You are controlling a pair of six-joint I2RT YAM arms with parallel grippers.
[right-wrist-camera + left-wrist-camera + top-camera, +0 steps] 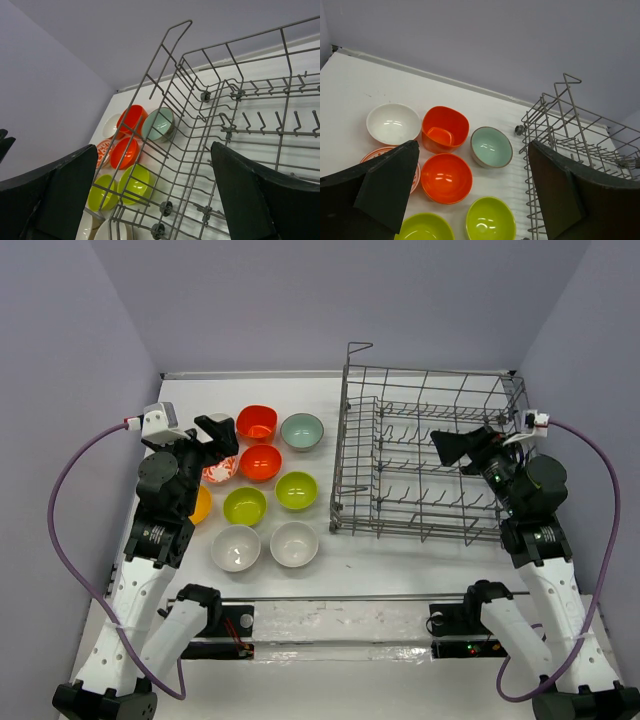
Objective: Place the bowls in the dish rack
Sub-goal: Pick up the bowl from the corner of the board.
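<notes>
**On the table (400,560), all bowls (260,462) unloaded: task at its start**

Left of the dish rack (400,490), the bowls sit upright in a loose cluster. None stands among the tines, so the whole load appears still to be done. The left end effector (212,436) hangs over the cluster, jaws wide and empty. The right end effector (455,448) hangs over the rack, likewise wide and holding nothing. No bowl is yet grasped.
</notes>
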